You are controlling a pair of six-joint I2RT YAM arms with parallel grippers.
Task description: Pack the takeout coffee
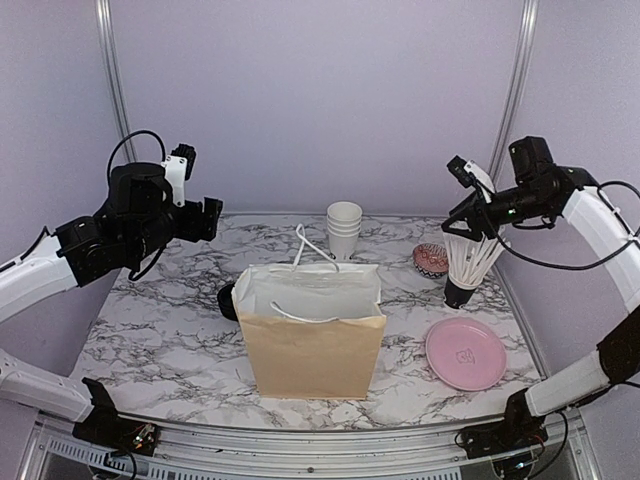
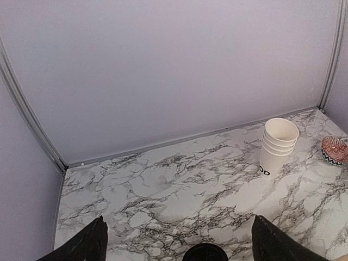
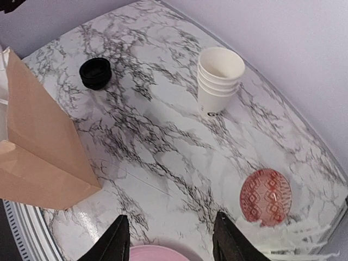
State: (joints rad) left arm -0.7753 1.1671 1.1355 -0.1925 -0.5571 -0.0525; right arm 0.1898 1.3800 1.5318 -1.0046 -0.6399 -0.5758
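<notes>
No lidded cup on surface (image 1: pixel 150 330); likely inside bag (image 1: pixel 312 335), interior hidden. Left fingers (image 2: pixel 87 244) wide open, right fingers (image 3: pixel 111 242) half-open, both empty.

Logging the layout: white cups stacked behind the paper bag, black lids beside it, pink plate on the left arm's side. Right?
No: the pink plate lies on the right arm's side of the paper bag, as the top view shows. The white cups behind the bag and the black lids beside it are right.
</notes>
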